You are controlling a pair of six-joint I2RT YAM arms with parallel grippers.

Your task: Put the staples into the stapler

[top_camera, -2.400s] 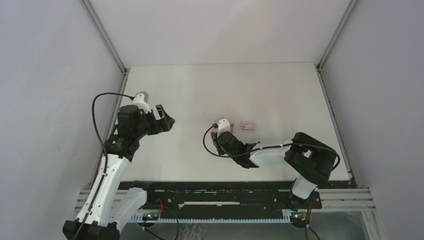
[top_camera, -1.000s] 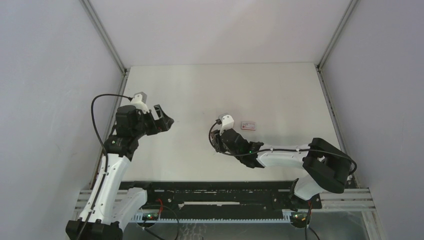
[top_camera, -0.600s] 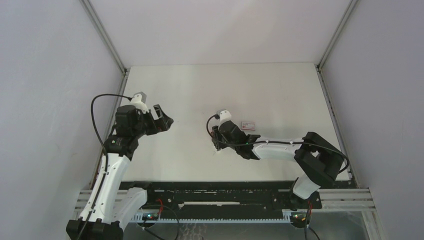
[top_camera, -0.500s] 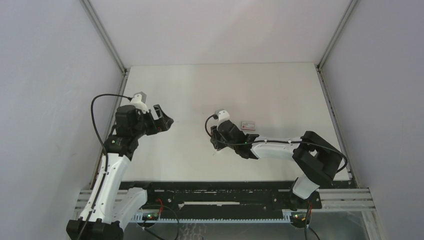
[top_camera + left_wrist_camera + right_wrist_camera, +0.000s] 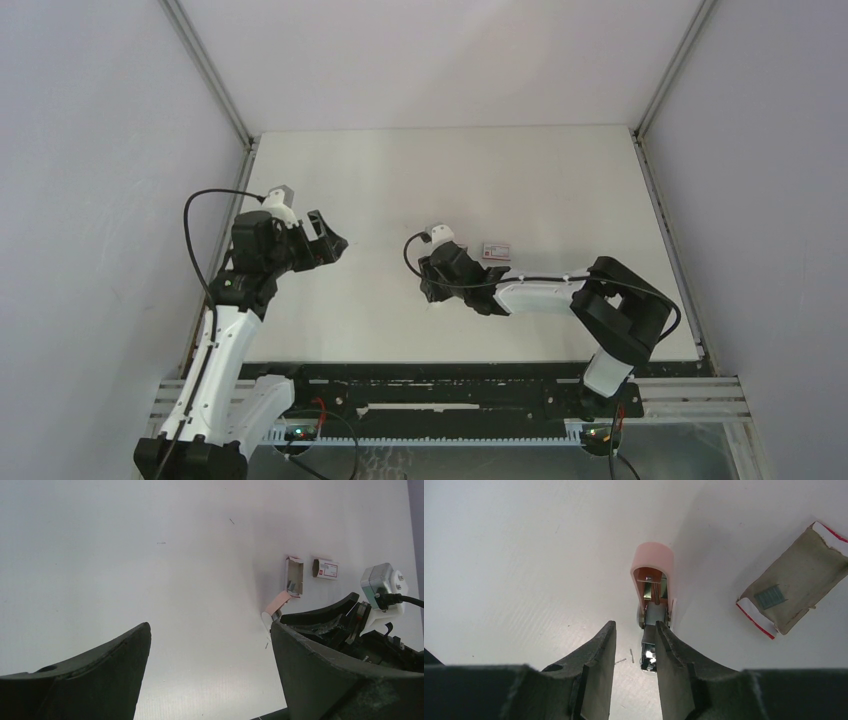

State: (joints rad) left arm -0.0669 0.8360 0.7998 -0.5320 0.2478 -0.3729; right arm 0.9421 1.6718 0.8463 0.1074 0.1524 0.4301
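White table (image 5: 450, 180) from above: the left gripper (image 5: 327, 240) hangs over the left side with its jaws spread and nothing between them. The right gripper (image 5: 430, 288) is down near mid-table, covering whatever lies under it. A small box (image 5: 497, 251) sits just to its right, apart from it.

Left wrist view: the left fingers (image 5: 100, 680) stand wide apart over bare table. Beyond them the stapler (image 5: 277, 602) lies open beside the right arm's dark fingers. The tray (image 5: 294, 575) is just behind the stapler, and the red-printed box is to the tray's right.

Right wrist view: the stapler lies flat and hinged open, pink lid pointing away and metal channel running back toward the camera. The right gripper's jaws are narrowly parted and grasp nothing. One finger (image 5: 674, 665) overlaps the channel's near end, while the gap shows the rest of that end, table and two loose staples (image 5: 630, 655). The tray lies to the right, clear of the stapler, with a strip of staples (image 5: 771, 596) inside.
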